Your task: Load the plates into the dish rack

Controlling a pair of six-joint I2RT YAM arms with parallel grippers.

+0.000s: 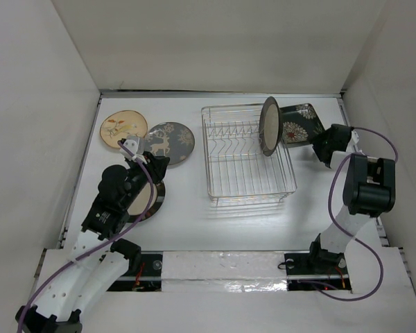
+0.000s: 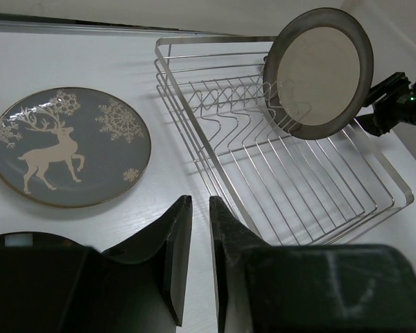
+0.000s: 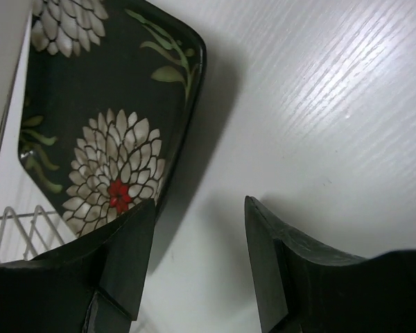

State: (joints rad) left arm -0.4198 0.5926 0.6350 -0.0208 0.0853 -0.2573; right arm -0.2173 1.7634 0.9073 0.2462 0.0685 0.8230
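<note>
The chrome dish rack stands mid-table. One cream-centred dark-rimmed plate stands upright in its far right end, also in the left wrist view. The black square flowered plate leans tilted at the rack's right side. My right gripper is open and empty just beside that plate's edge. The tan floral plate and the deer plate lie flat at the far left. The second cream-centred plate lies under my left arm. My left gripper hovers shut and empty.
White walls enclose the table on the left, back and right. The rack's wire prongs fill its far half. In the left wrist view the rack's near corner sits just past my left fingertips. My right arm's base stands at the table's front edge.
</note>
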